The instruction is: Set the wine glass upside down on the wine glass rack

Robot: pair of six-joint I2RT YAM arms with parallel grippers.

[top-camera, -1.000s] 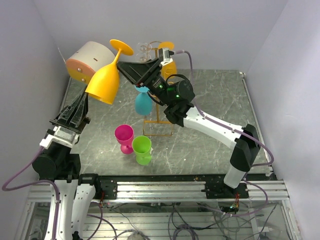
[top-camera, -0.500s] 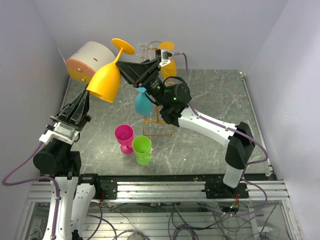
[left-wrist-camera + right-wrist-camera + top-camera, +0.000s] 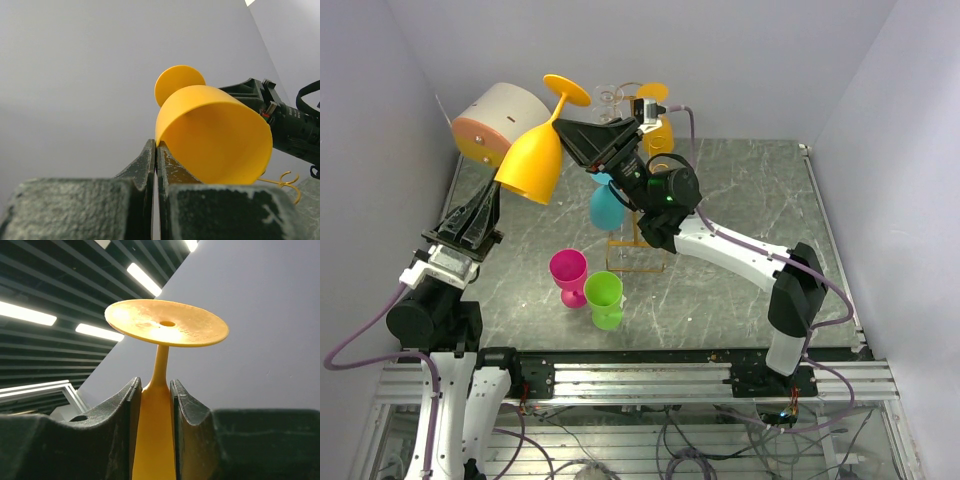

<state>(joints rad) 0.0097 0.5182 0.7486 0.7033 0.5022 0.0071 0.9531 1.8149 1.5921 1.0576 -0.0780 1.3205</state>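
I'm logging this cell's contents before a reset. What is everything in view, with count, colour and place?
yellow wine glass: 1, yellow-orange, in the air at back left, tilted, foot up
wine glass rack: 1, orange-gold wire, mid-table
teal glass: 1, teal, hanging on the rack
second yellow glass: 1, yellow, behind the rack top, partly hidden
clear glass: 1, clear, near the rack top
pink glass: 1, pink, upright before the rack
green glass: 1, green, upright beside the pink
drum: 1, cream, orange face, back left
table: 1, grey marbled
left end effector: 1, black, shut on the rim
right end effector: 1, black, clamped below the stem
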